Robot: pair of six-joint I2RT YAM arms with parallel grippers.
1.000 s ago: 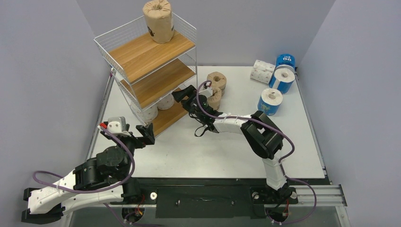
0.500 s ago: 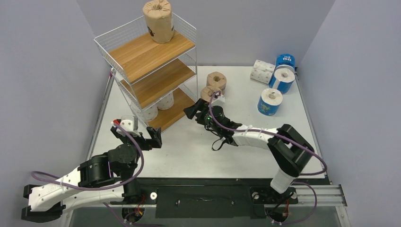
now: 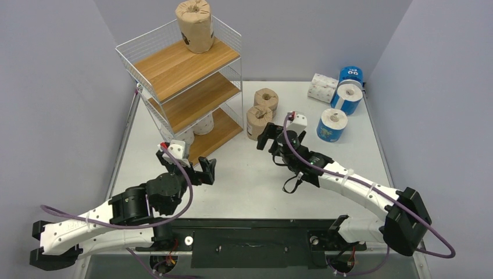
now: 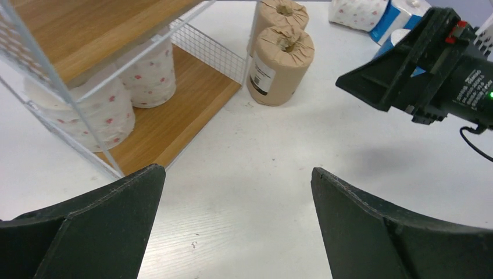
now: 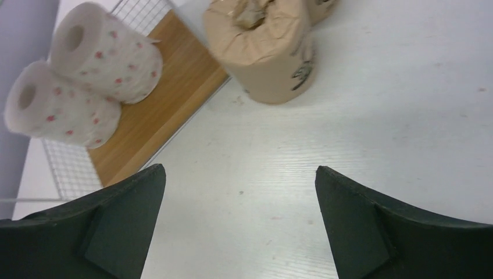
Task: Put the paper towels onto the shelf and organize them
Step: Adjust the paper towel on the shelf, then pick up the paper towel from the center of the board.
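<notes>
Two brown rolls (image 3: 258, 121) upright on table (image 3: 244, 180), cores vertical, beside shelf (image 3: 174, 67)

This is a robotics lab test cell rather than a home or a shop. 2 white-and-black robot arms, the left arm (image 3: 110, 212) and the right arm (image 3: 354, 186), are bolted side by side to a black base plate (image 3: 250, 247) at the near edge of a white worktop (image 3: 250, 186). Purple cables (image 3: 189, 189) loop along both arms. Plain grey partition walls (image 3: 52, 87) close the worktop in on 3 sides, like a booth. The household goods are a small wire shelf (image 3: 174, 67) and the paper towels (image 3: 258, 121). They sit on this bare worktop in front of the arms, laid out like test props rather than stored.
</notes>
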